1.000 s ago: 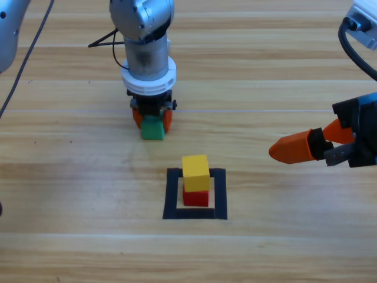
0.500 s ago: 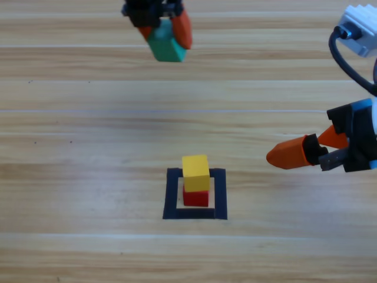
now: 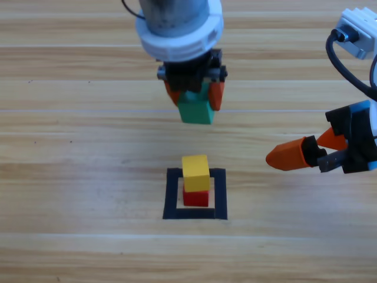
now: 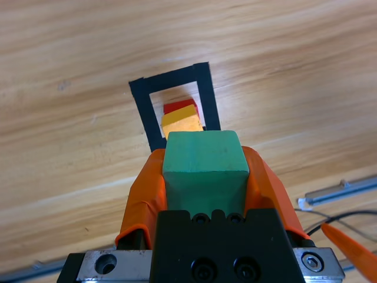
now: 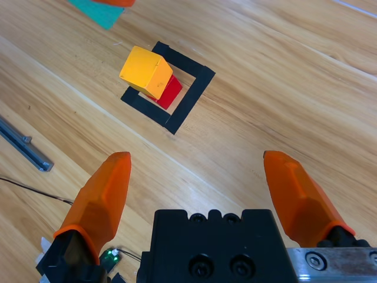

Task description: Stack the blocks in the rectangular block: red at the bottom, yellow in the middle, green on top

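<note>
The green cube (image 3: 196, 109) hangs in the air with my left gripper (image 3: 194, 99) shut on it, behind the stack and a little above it. In the left wrist view the green cube (image 4: 204, 162) fills the space between the jaws of the left gripper (image 4: 203, 154). The yellow cube (image 3: 195, 171) rests on the red cube (image 3: 195, 197) inside the black tape square (image 3: 172, 194). From the left wrist the yellow cube (image 4: 181, 121), red cube (image 4: 178, 106) and tape square (image 4: 141, 106) lie just beyond the green one. My right gripper (image 3: 300, 150) waits open at the right edge.
The right wrist view shows the right gripper (image 5: 197, 159) wide open, with the yellow cube (image 5: 146, 71), red cube (image 5: 169, 92), tape square (image 5: 191, 97) and a corner of the green cube (image 5: 97, 12) far ahead. A metal rail (image 5: 23, 144) and cables lie on the table.
My left gripper lifted the green cube off the table, swung up toward the picture's top, then came over to just behind the stack. The right gripper barely shifted.
</note>
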